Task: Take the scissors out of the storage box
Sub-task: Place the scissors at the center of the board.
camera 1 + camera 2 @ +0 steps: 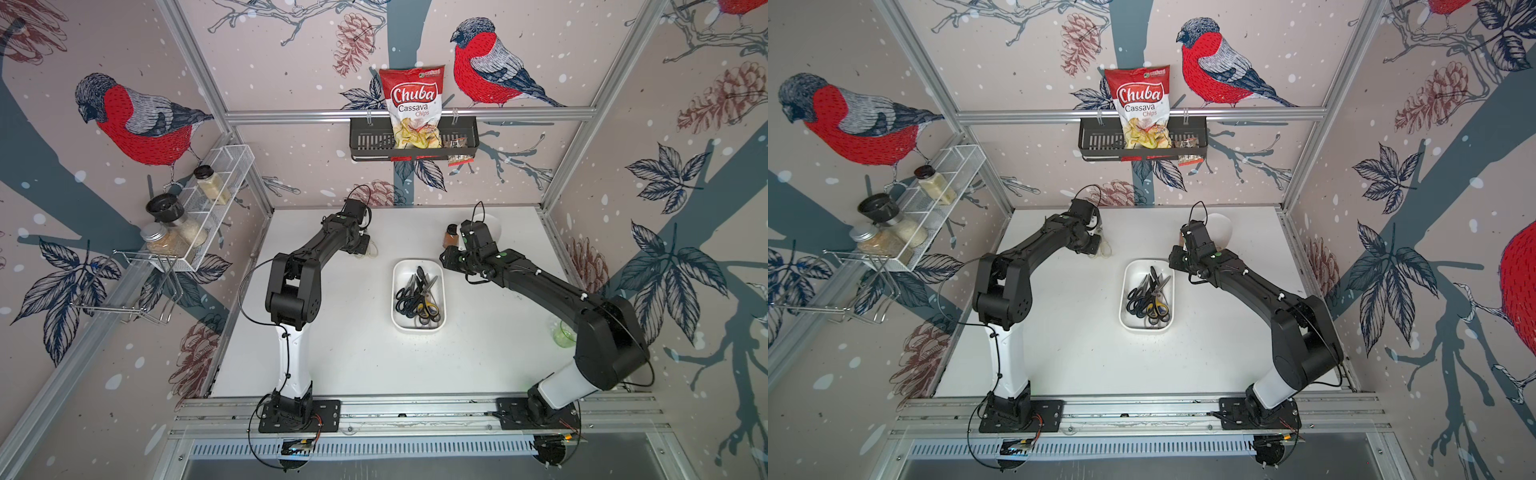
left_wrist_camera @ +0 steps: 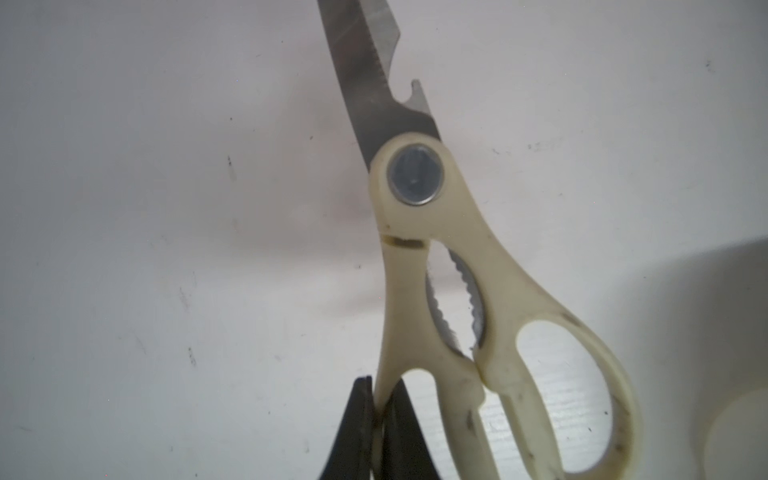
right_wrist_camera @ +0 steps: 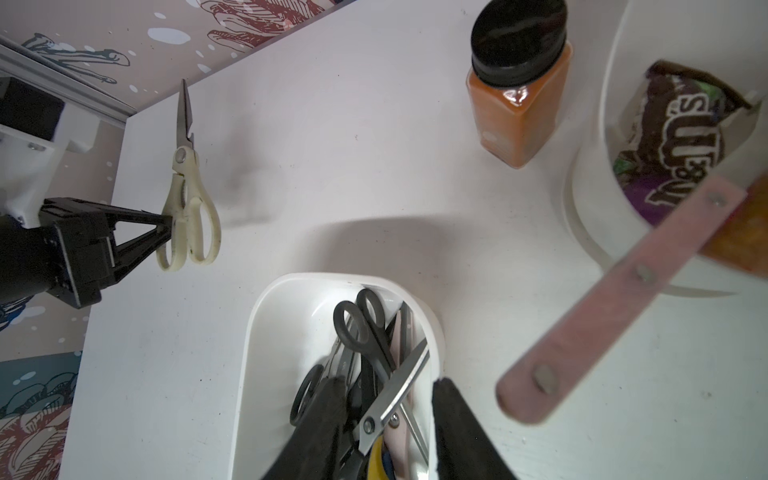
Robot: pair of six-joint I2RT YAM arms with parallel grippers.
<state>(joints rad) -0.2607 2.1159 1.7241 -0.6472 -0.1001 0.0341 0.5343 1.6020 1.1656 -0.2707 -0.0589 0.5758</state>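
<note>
**Cream shears gripped outside the box; the rest lie inside**

The left arm's jaws are pinched tight on one loop of the cream-handled steel kitchen scissors (image 2: 415,257), with thin black fingers (image 2: 357,424) on either side of the smooth, scuffed plastic rim. The blades are closed, one of them serrated and notched, and a toothed steel grip sits between the handles. This pair is outside the box, over the far part of the surface and left of the box. Its long axis crosses the fingers roughly squarely.

The shallow white plastic storage box (image 1: 397,291) with rounded corners sits mid-surface, its long axis running front to back. The other scissors (image 1: 417,297) lie heaped in it lengthwise, most with black and black-and-yellow loops toward the arm bases and steel tips toward the back wall. The right arm's jaws stand partly apart above the box's far end and grip nothing; their fingers (image 3: 324,415) look rough and matte.

The matte white surface (image 1: 353,353) carries small dark scuffs. Aluminium framing (image 1: 409,112) holds walls (image 1: 291,62) papered with red-breasted birds and pine cones.
</note>
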